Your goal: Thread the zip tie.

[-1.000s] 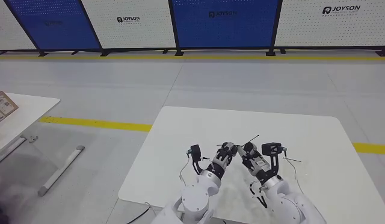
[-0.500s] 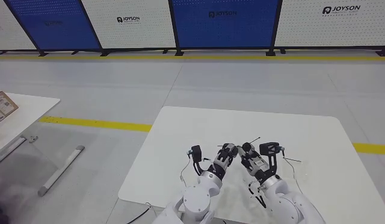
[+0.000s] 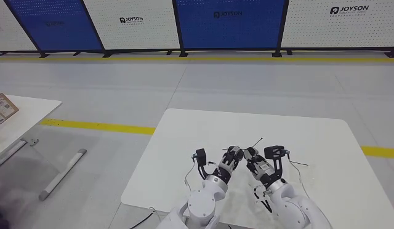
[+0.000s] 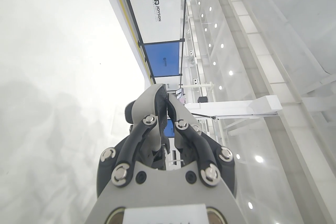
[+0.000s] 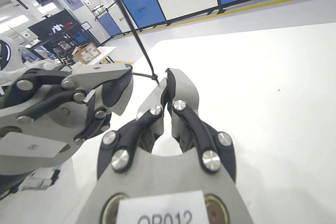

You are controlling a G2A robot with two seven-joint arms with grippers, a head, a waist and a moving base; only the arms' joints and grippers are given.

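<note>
Zip tie (image 5: pixel 126 12) thin, black, straight; head at right gripper (image 5: pixel 167 78) fingers (image 5: pixel 183 88).

With the left gripper (image 5: pixel 128 77) and right gripper (image 5: pixel 166 79) nearly touching, the zip tie (image 5: pixel 126 17) bridges their gap and slants upward; wide white table (image 5: pixel 249 64) stretches ahead and sideways.

"What's beyond the white worktop (image 3: pixel 197 136)?"
"Blue and white pegboard panels (image 3: pixel 229 13) in a row, and a yellow line (image 3: pixel 98 127) across the grey floor."
"And off to the left?"
"Another table (image 3: pixel 28 115), with a cardboard box (image 3: pixel 6 108) on it."
</note>
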